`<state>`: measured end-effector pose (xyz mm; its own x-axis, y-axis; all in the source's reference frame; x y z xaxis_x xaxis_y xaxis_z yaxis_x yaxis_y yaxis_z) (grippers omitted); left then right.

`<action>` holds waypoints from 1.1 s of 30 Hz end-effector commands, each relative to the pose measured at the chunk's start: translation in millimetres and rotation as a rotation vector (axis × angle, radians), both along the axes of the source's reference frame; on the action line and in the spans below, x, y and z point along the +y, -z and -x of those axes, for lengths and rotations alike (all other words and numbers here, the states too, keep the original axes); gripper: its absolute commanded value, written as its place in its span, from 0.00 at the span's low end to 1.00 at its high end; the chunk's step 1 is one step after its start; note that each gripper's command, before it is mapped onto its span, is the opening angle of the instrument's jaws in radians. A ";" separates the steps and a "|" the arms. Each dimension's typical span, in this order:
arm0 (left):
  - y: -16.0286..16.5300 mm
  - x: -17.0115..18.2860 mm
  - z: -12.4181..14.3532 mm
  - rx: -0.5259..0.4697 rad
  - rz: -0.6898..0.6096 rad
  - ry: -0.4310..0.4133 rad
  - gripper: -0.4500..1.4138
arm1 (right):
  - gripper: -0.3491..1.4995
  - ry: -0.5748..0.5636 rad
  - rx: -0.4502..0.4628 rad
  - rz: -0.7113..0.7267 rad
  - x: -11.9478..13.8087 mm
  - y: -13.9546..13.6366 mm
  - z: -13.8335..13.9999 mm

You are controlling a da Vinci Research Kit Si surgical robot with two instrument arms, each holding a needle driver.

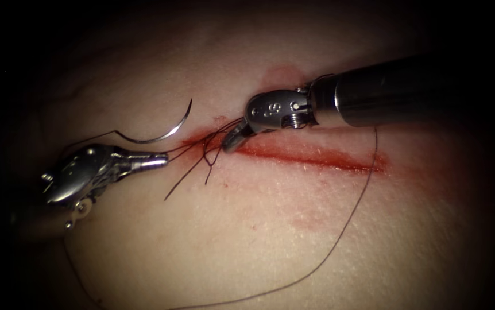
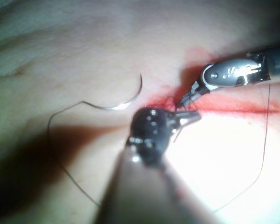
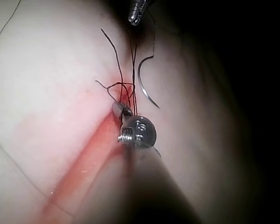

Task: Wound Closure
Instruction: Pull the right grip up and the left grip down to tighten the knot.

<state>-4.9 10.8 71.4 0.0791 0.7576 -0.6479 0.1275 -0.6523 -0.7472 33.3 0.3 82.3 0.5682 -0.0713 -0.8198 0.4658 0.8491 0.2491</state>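
The curved needle (image 1: 167, 135) (image 2: 126, 105) (image 3: 141, 86) lies free on the tissue (image 1: 270, 229), off the left end of the cut (image 1: 316, 156), held by neither tool and not in the tissue. My left tool (image 1: 164, 161) (image 2: 191, 117) (image 3: 136, 16) sits just below it, jaws shut on thread strands (image 1: 187, 148) that run right to the stitch at the cut's left end. My right tool (image 1: 230, 142) (image 2: 186, 99) (image 3: 117, 108) comes in over the cut with its jaws shut on the thread at that same stitch. Loose thread ends (image 1: 207, 172) hang down from there.
A long loop of thread (image 1: 351, 218) runs from behind the right tool's shaft (image 1: 385, 92) down across the tissue on the right and back toward the lower left. Red fluid (image 1: 282, 74) stains the tissue along and around the cut.
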 end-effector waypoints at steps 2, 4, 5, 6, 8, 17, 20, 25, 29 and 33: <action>-0.3 -1.3 0.7 0.001 0.005 0.000 0.05 | 0.00 -0.039 -0.023 -0.027 0.4 -1.0 -0.5; -0.2 -2.8 1.0 0.000 0.016 -0.003 0.05 | 0.00 -0.127 -0.006 -0.089 1.4 -1.2 -0.3; -0.3 -3.3 1.1 0.001 0.014 -0.004 0.05 | 0.00 -0.147 -0.003 -0.098 1.7 -1.3 -0.3; -0.3 -3.6 1.2 0.002 0.011 -0.005 0.05 | 0.00 -0.164 -0.011 -0.104 2.1 -1.5 -0.3; -0.4 -4.5 1.2 0.003 0.018 -0.006 0.05 | 0.00 -0.219 -0.040 -0.094 3.2 -2.1 -0.1; 1.1 -6.4 1.2 0.005 0.021 -0.008 0.05 | 0.00 -0.383 -0.095 -0.099 5.9 -3.9 2.0; 2.0 -6.9 1.4 0.005 0.021 -0.008 0.05 | 0.00 -0.457 -0.117 -0.124 6.9 -4.6 2.5; 3.5 -9.4 1.6 0.007 0.030 -0.011 0.05 | 0.00 -0.605 -0.132 -0.240 8.4 -6.0 3.5; 4.0 -11.2 1.5 0.010 0.030 -0.014 0.05 | 0.00 -0.629 -0.141 -0.244 8.9 -6.4 3.5; 5.9 -14.1 1.2 0.019 0.022 -0.015 0.05 | 0.00 -0.647 -0.150 -0.252 8.7 -6.8 3.5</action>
